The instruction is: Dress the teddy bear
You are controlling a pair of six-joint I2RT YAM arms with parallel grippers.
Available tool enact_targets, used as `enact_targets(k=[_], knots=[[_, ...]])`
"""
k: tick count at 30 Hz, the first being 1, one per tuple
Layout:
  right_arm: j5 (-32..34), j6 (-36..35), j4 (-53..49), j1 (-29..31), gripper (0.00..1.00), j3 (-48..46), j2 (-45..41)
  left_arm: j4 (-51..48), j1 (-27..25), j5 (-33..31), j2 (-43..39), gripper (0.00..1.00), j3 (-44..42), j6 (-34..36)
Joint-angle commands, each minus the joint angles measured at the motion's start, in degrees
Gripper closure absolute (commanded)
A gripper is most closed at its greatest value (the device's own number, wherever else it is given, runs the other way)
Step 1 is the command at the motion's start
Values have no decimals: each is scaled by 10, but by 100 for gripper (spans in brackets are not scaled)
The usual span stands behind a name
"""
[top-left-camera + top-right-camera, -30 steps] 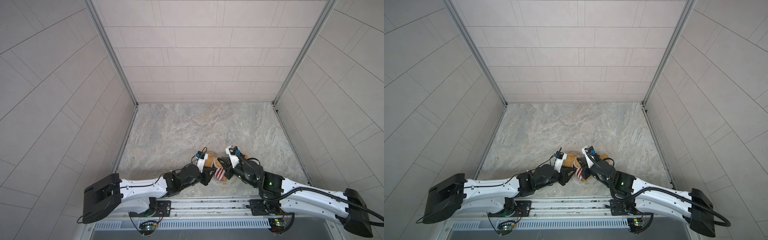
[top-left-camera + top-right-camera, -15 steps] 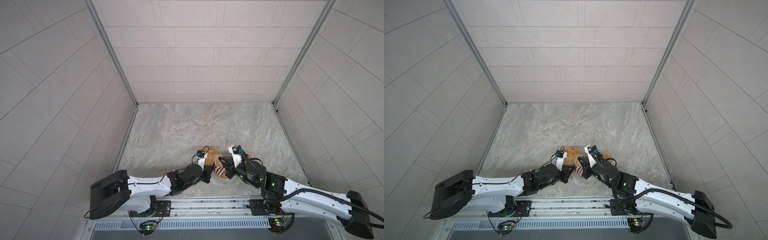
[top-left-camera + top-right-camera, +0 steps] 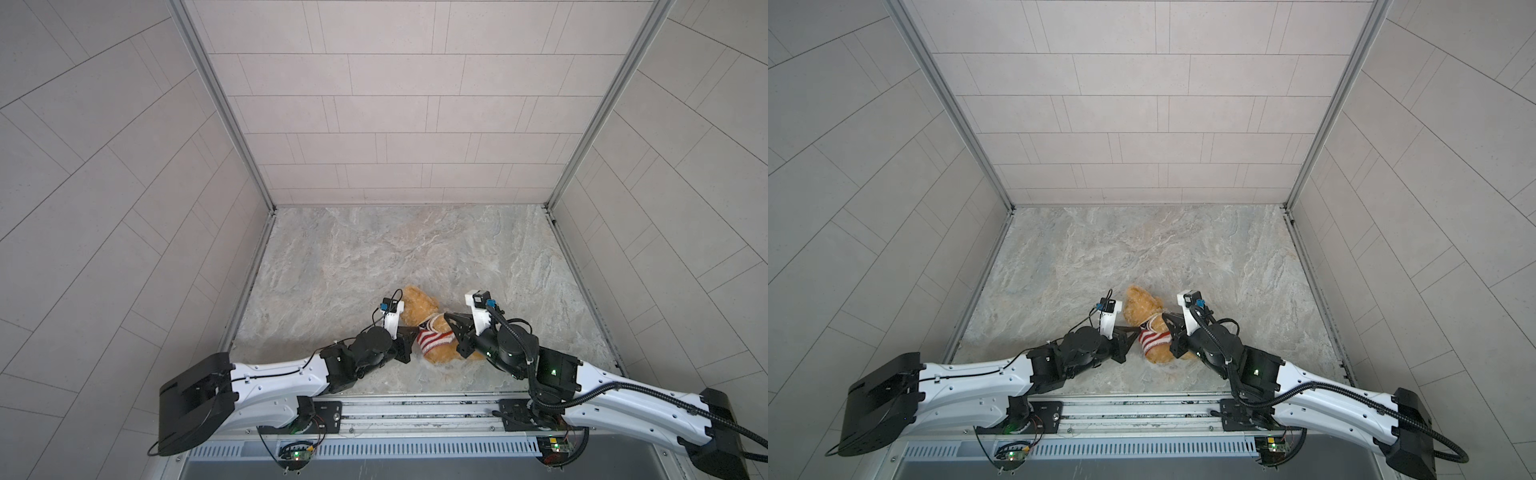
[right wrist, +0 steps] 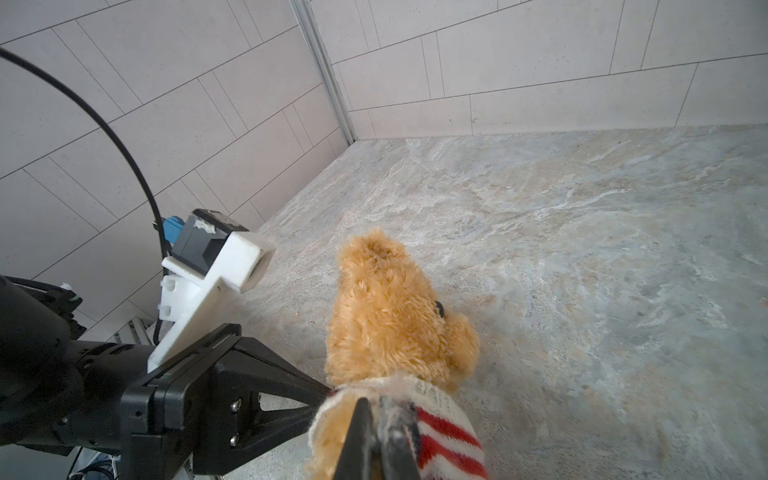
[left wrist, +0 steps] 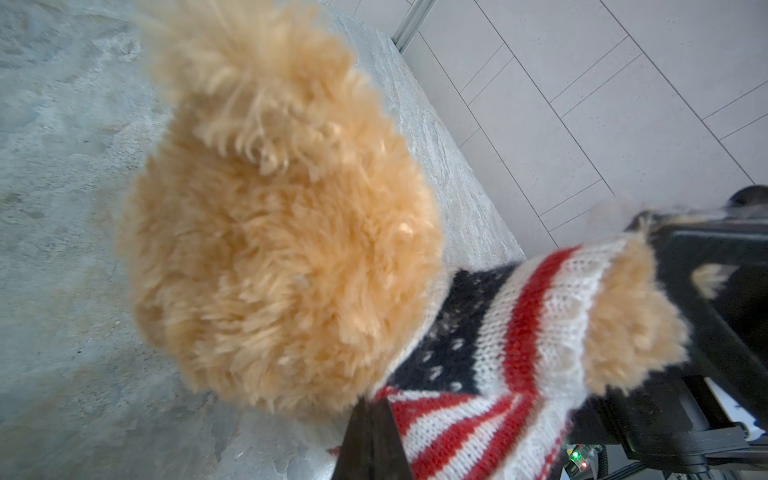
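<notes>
The teddy bear lies near the table's front edge, its head pointing away from the arms. A red-and-white striped sweater with a navy patch covers its body. In the left wrist view the fluffy head fills the frame above the sweater. My left gripper is shut on the sweater's edge below the head. My right gripper is shut on the sweater at the opposite side of the teddy bear. The bear's face is mostly hidden.
The marbled stone tabletop stretches away beyond the bear. Tiled walls enclose it on three sides. A metal rail carrying both arm bases runs along the front edge.
My left gripper has closed onto the sweater's edge. The bear's head has shifted a little away from the front edge, and both grippers have moved a little apart.
</notes>
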Motion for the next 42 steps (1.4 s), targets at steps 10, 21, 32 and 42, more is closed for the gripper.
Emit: enact_targets(k=[10, 21, 32, 42], knots=[[-16, 7, 79, -4, 100, -3, 52, -53, 9, 1, -4, 100, 1, 38], [-64, 3, 119, -4, 76, 3, 97, 7, 72, 20, 45, 88, -11, 42], [-13, -90, -139, -85, 56, 71, 0, -95, 72, 1, -63, 67, -28, 68], [-123, -65, -76, -128, 76, 46, 117, -178, 65, 54, -178, 46, -4, 34]])
